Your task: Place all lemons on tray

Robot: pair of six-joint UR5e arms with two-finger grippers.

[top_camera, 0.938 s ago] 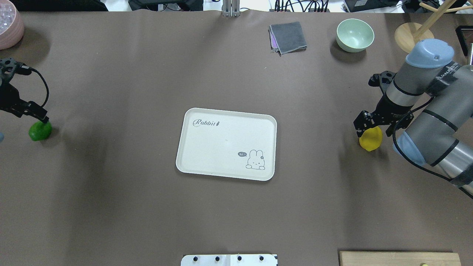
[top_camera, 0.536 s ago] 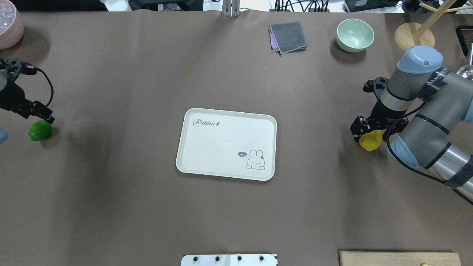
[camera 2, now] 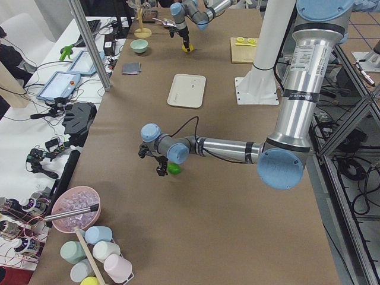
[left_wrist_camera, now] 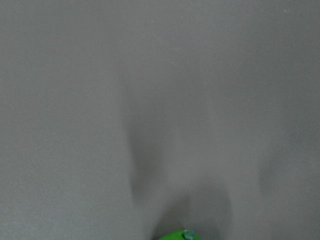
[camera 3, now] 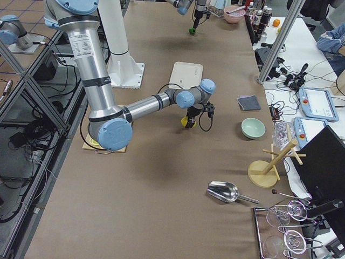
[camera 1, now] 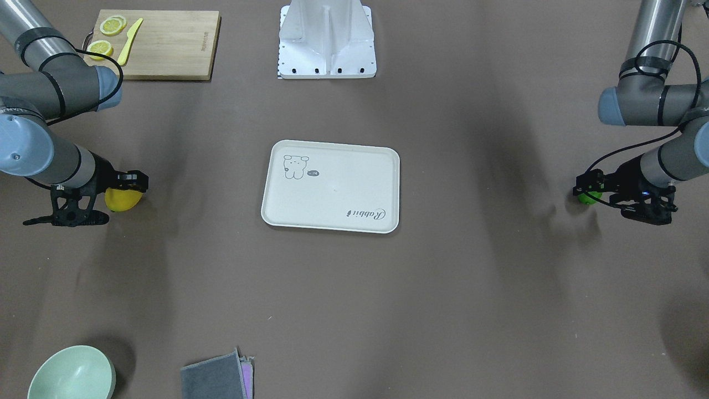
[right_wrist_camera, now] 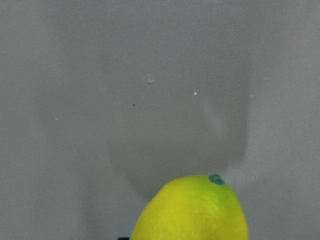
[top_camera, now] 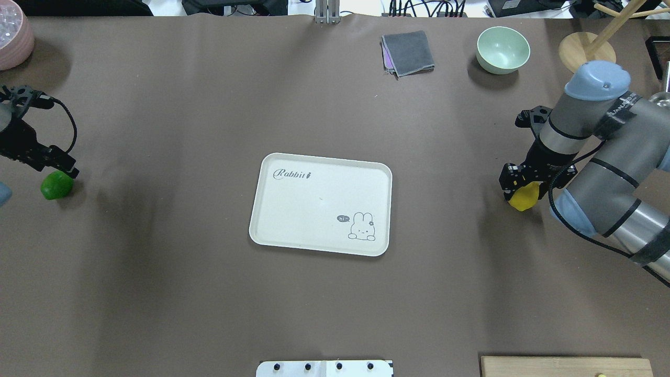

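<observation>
The tray (top_camera: 293, 209) is sitting in the middle of the table (top_camera: 335, 314). At its 3 o'clock the right gripper (top_camera: 527, 184) is straddling the yellow lemon (top_camera: 523, 199). At 9 o'clock the left gripper (top_camera: 55, 167) is crowding the green lemon (top_camera: 56, 185). The left is wide open; I cannot tell how far the right is open.

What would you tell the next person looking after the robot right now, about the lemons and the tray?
Left gripper: low beside the green lemon, far out on the robot's left. It is open.
Right gripper: low over the yellow lemon, on the robot's right. I cannot tell its grip.
Tray: in the middle of the table, with nothing on it.
Done: no lemon placed yet.
Left: both lemons must go on the tray.
</observation>
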